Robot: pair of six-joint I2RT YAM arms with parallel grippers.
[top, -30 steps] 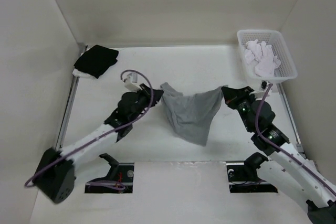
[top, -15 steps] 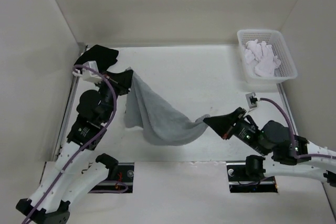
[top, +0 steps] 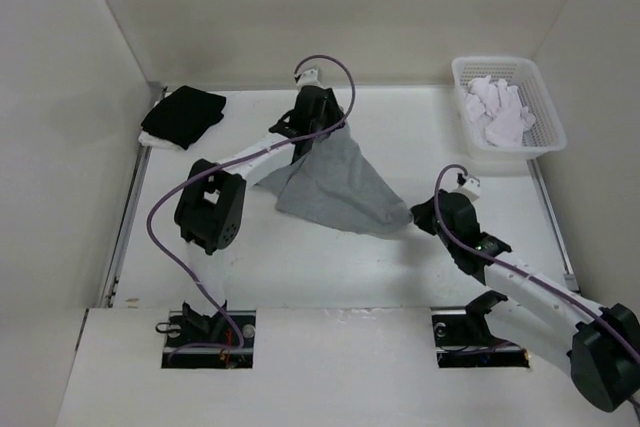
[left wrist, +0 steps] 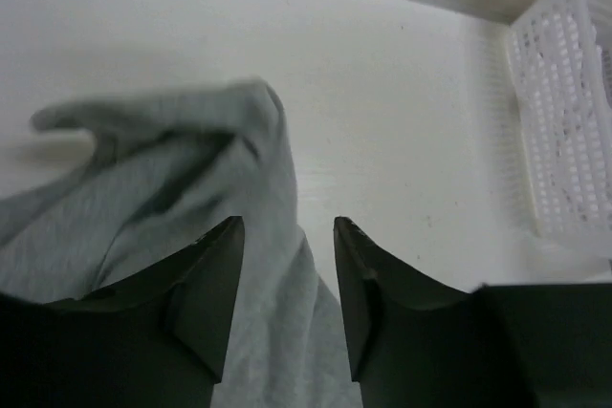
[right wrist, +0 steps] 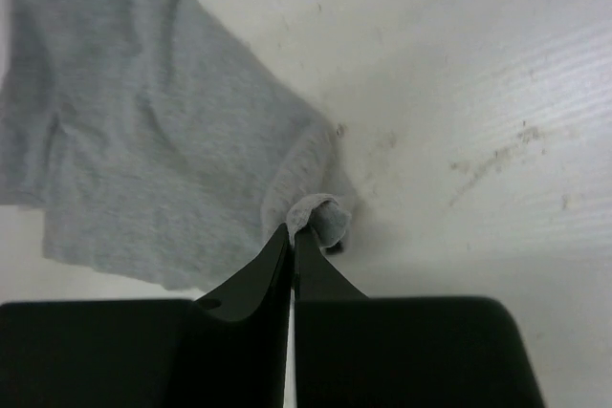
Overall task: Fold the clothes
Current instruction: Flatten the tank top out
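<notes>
Tank top (top: 335, 182) of grey knit lies spread on the table (top: 400, 137), drawn into a rough triangle between the two hands. Well to the left of the left hand sits a black garment (top: 183, 115), apart from the job. The left hand (left wrist: 287, 222) hovers over the top's far corner with its fingers parted. Cloth shows between and beneath them, seemingly loose, though that wrist view is blurred. The right hand (right wrist: 296, 231) is pressed together on the near corner, pinching a small roll of fabric, probably to keep the cloth taut for flattening. Beyond the right hand, a white basket (top: 495, 59) holds crumpled white cloth pieces (top: 500, 107).
</notes>
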